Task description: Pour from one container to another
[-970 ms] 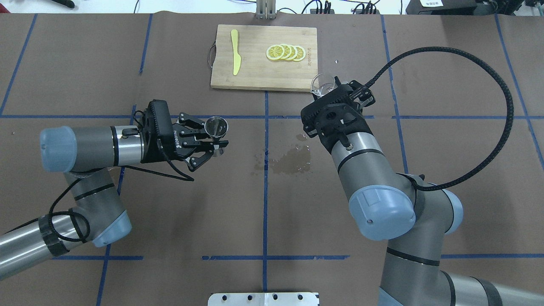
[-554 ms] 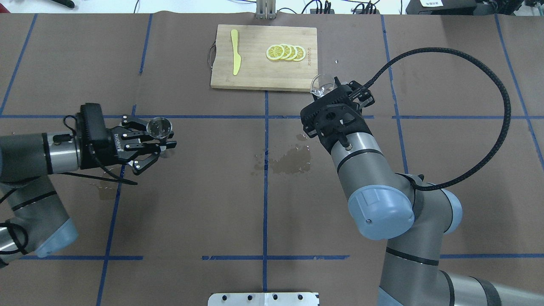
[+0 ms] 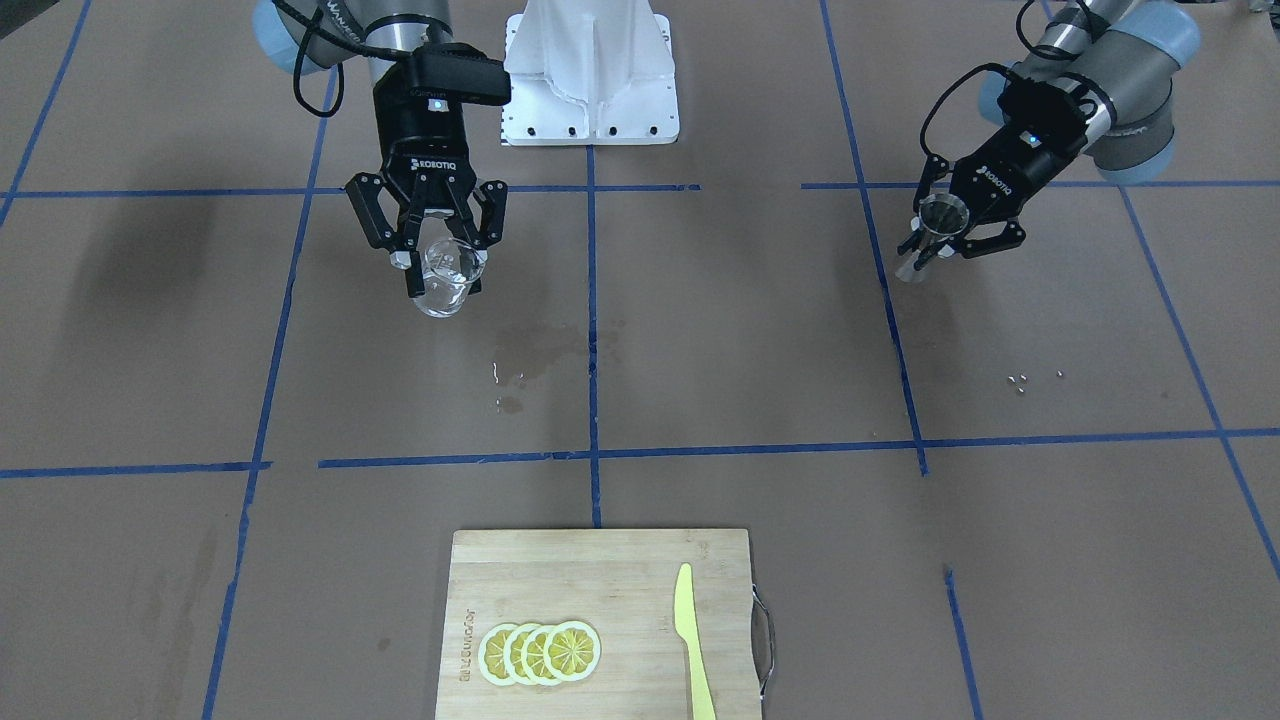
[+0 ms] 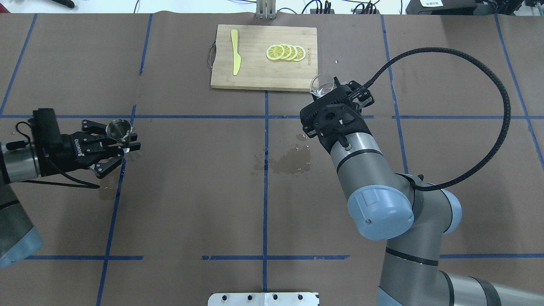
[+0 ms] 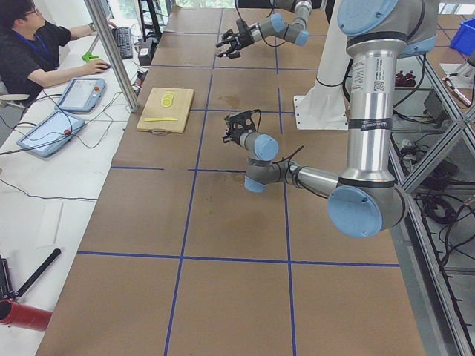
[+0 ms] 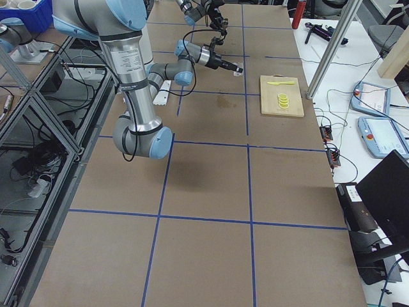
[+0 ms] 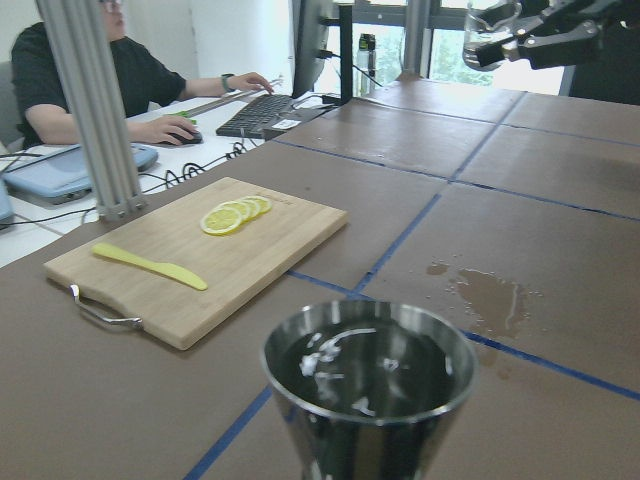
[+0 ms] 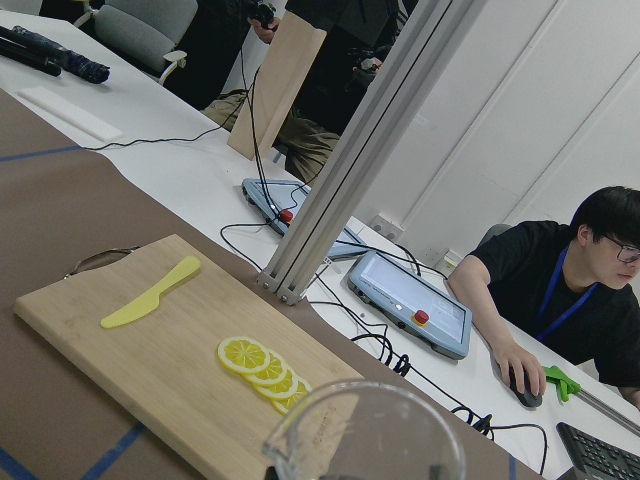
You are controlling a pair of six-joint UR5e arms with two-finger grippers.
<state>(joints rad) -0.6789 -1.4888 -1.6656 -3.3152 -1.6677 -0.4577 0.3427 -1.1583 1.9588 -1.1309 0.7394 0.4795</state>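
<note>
bright even light, soft shadows

ovhd: behind robot, fwd/down | front: opposite, steep | sides: table [image 4: 191,212] ends | wrists: close | all share board [image 4: 255,74]

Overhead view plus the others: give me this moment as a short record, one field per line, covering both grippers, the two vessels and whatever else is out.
left gripper: shut on the steel jigger, far out on the robot's left
jigger contents: liquid, seen in the left wrist view
right gripper: shut on the glass cup, near a corner of the cutting board
cup contents: cannot tell
vessels: far apart, no pouring now
spill: wet patch between the arms
on board: lemon slices, yellow knife
</note>
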